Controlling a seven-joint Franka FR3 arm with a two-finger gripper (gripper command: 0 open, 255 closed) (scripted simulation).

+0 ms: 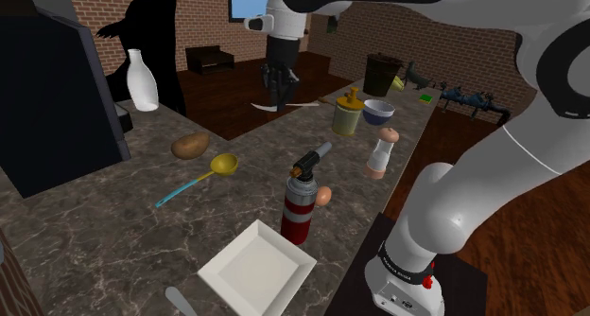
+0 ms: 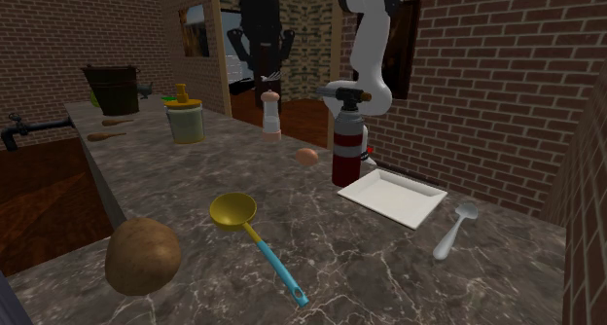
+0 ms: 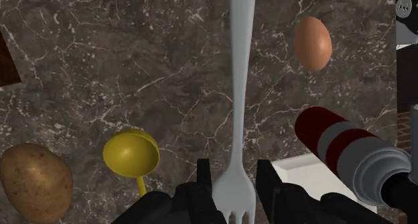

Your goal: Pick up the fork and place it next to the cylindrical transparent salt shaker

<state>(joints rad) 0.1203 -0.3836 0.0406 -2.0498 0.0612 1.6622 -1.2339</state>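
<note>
The gripper pinches the grey fork at its tined end, one black finger pressed to each side, and the handle runs straight out ahead. The wrist view looks past the fork to the marble counter, with an egg, a yellow ladle and a potato below. The shoulder view shows the salt shaker standing upright. There the fork hangs level in the air, well apart from the shaker, toward the view's upper left.
</note>
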